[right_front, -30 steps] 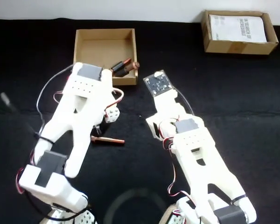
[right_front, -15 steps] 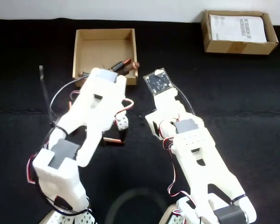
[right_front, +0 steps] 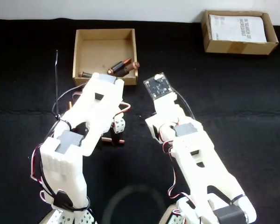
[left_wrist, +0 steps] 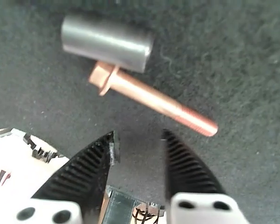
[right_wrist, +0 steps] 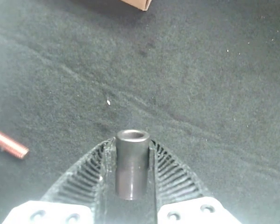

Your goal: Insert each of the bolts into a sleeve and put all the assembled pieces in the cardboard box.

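While cardboard box (right_front: 76, 53) near table's far edge, left side, holds assembled pieces (right_front: 122, 67), left gripper (left_wrist: 139, 139) hangs part open over bolt (left_wrist: 154, 100) left of table centre, head against loose sleeve (left_wrist: 107, 42) | right gripper (right_wrist: 132, 142) mid-table clamps held sleeve (right_wrist: 132, 168) | risk: fingers catch loose sleeve too, or bolt rolls; skewed grasp, insertion misaligns.

copper bolt (left_wrist: 151, 100) flat, head against grey sleeve (left_wrist: 107, 42) | second sleeve (right_wrist: 132, 163) upright in my right gripper (right_wrist: 133, 141) | assembled pieces (right_front: 123, 66) in cardboard box (right_front: 76, 51)
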You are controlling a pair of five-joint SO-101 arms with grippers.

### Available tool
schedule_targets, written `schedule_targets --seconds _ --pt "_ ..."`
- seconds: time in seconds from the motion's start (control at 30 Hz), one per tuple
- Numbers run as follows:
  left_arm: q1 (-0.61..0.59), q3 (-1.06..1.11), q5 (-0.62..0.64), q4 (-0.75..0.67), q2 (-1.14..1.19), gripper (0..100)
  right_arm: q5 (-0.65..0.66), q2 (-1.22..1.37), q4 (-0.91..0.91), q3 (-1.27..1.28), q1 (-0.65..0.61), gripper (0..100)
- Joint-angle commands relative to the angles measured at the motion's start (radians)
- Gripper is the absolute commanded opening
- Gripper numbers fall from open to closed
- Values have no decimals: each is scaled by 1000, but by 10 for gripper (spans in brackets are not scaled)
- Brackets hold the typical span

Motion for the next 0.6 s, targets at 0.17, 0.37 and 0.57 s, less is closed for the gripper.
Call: schedule_targets --seconds 0.17,0.37,0.57 --pt "-4 -136 6 -15 -2 123 48 -38 -36 39 -5 8" --pt "-2 -177 0 -15 1 123 49 -39 -41 45 -12 8" --pt "-7 -117 -2 -23 2 123 49 -39 -39 45 -10 8"
